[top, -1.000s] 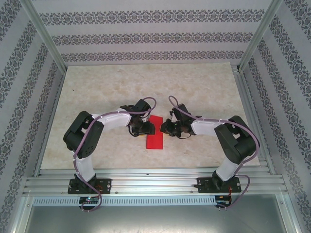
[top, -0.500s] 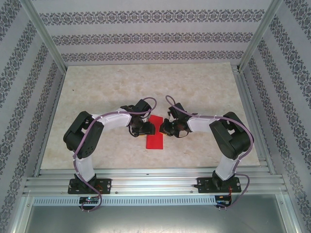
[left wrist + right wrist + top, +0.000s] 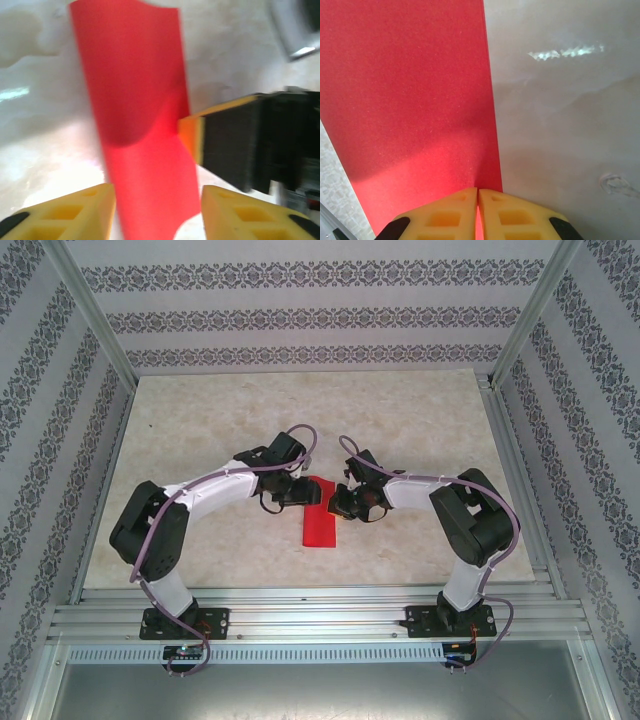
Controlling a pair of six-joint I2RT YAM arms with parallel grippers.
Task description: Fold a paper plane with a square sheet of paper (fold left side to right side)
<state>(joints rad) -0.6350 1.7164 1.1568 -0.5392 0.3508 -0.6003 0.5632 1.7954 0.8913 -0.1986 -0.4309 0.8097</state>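
Observation:
The square sheet of paper (image 3: 320, 526) lies folded into a narrow red rectangle on the table between my two grippers. My left gripper (image 3: 303, 492) is at its far left corner. In the left wrist view its yellow fingers (image 3: 65, 212) stand open on either side of the red strip (image 3: 135, 90), with gaps on both sides. My right gripper (image 3: 338, 502) is at the strip's right edge. In the right wrist view its gripper (image 3: 478, 192) is shut on the paper (image 3: 410, 100) near that edge, a red sliver showing between the tips. The paper bulges up there.
The marble-patterned table top (image 3: 220, 420) is bare around the paper. Aluminium rails (image 3: 320, 615) run along the near edge, and patterned walls (image 3: 300, 315) close in the back and sides. The right gripper's yellow finger (image 3: 191, 137) and black body show in the left wrist view.
My left arm has stretched out, its elbow dropping left and its gripper shifting up over the paper's far end. The right gripper moved slightly left, then stayed.

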